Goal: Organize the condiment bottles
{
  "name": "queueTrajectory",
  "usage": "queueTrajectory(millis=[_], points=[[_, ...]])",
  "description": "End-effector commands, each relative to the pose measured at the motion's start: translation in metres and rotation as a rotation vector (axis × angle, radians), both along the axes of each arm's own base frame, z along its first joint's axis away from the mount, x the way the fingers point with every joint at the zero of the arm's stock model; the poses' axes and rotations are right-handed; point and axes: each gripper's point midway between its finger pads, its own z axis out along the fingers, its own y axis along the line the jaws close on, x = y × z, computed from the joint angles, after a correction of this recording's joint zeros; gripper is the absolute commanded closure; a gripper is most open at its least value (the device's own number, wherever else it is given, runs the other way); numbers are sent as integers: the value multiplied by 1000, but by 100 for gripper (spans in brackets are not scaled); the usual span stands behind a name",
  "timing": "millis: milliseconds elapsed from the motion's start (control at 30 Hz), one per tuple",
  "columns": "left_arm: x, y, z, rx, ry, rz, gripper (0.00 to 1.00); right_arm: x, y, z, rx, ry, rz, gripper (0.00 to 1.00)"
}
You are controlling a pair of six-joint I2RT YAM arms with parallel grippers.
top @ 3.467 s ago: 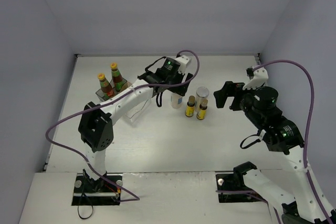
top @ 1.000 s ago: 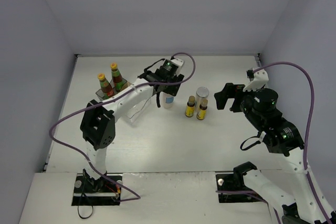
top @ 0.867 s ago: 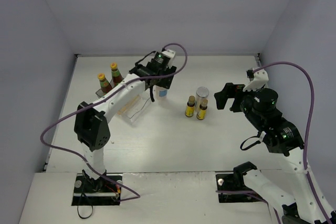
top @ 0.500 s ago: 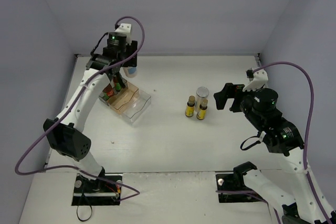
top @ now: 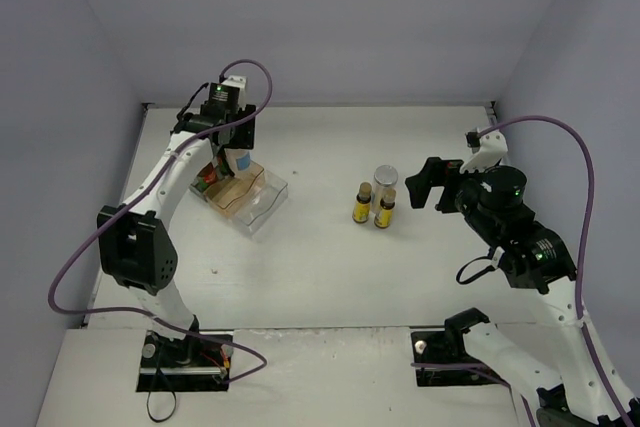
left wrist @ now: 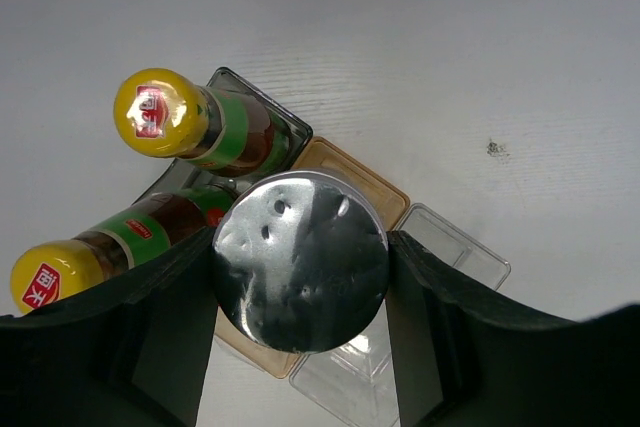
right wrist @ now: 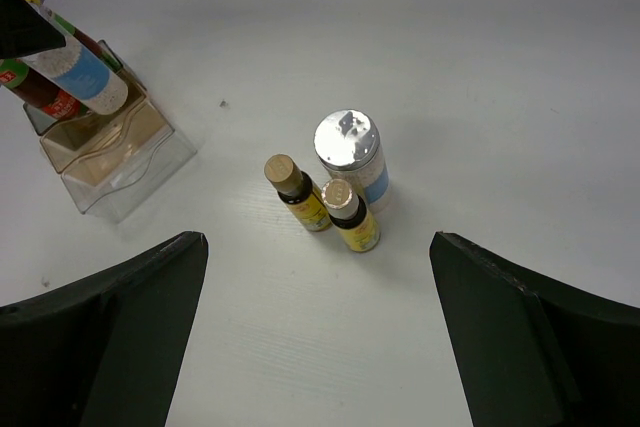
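My left gripper (left wrist: pixel 300 282) is shut on a pale silver-lidded jar (left wrist: pixel 300 260), which it holds over the tan middle step of the clear stepped rack (left wrist: pixel 450 252). Two dark sauce bottles with yellow caps (left wrist: pixel 155 112) (left wrist: pixel 45 277) stand on the rack's back step, right beside the jar. From above, the left gripper (top: pixel 235 142) and the jar (top: pixel 240 161) hide most of those bottles. Another silver-lidded jar (right wrist: pixel 350 152) and two short yellow-labelled bottles (right wrist: pixel 295 192) (right wrist: pixel 350 215) stand grouped mid-table. My right gripper (right wrist: pixel 315 257) hovers open near them, holding nothing.
The rack (top: pixel 255 197) sits at the table's left, close to the left wall. The grouped bottles (top: pixel 375 197) stand between the rack and the right gripper (top: pixel 430 182). Grey walls close in the table on three sides.
The left arm carried the jar from beside the grouped bottles leftward to the rack and brought it down over the steps. The right arm has not moved.
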Motion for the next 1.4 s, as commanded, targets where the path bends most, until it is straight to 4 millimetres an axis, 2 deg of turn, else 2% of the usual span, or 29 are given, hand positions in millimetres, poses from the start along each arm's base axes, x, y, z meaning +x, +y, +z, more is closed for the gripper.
queueTrajectory(millis=[0, 33, 267, 567, 600, 767, 867, 1067, 1133, 1367], points=[[20, -1, 45, -44, -168, 2, 96, 10, 8, 17, 30, -66, 14, 0], [21, 0, 36, -41, -151, 3, 96, 10, 8, 17, 30, -66, 14, 0], [25, -5, 10, -51, -124, -7, 96, 11, 8, 15, 29, -62, 12, 0], [27, -8, -4, -61, -129, -16, 95, 12, 7, 12, 25, -56, 7, 0], [26, -7, -9, -60, -122, -13, 89, 12, 7, 11, 26, -55, 7, 0], [24, -6, -14, -62, -128, -9, 75, 13, 8, 7, 22, -43, 7, 0], [23, -5, -15, -59, -128, -7, 60, 14, 8, 7, 21, -42, 3, 0], [20, -3, -6, -60, -137, -1, 26, 20, 9, 5, 19, -20, -8, 0], [18, -3, 5, -62, -156, 1, 22, 24, 11, 2, 12, 3, -9, 0], [3, 3, 50, -66, -208, 6, 22, 49, 15, -8, 0, 89, -65, 0]])
